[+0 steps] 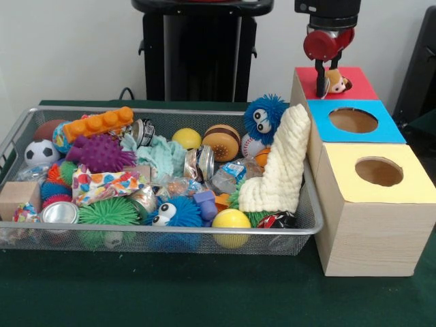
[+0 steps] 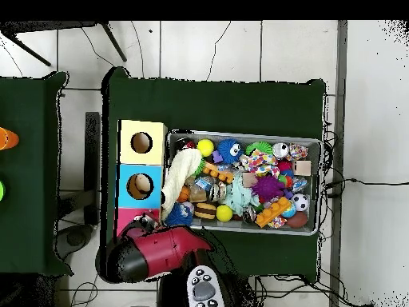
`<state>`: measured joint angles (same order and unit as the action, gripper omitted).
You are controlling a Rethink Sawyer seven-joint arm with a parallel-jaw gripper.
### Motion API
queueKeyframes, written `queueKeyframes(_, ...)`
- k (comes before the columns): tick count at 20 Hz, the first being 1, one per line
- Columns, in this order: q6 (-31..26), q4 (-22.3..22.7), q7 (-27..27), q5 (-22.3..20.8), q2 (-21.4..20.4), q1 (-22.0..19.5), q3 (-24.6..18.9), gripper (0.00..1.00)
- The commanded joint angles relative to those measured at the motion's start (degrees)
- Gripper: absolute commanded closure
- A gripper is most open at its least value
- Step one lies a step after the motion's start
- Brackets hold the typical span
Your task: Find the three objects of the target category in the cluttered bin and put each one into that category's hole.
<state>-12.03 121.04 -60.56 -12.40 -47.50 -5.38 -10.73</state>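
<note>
Hovering right over the red box (image 1: 354, 83), the gripper (image 1: 326, 80) has its fingers clamped on a small tan toy (image 1: 336, 82), and that toy sits dead on the red hole (image 1: 343, 85), maybe already partly into it, hard to say. So the drop is basically straight down, no sideways shuffle needed as far as I can judge. The blue box (image 1: 354, 121) and yellow box (image 1: 378, 172) are nearer the camera, and the bin (image 1: 157, 235) of clutter lies off to the side, well clear.
</note>
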Motion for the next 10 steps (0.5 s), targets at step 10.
queueKeyframes(10, -22.73, 11.08, -2.37, -3.04, 4.81, -3.51, -0.03, 0.00)
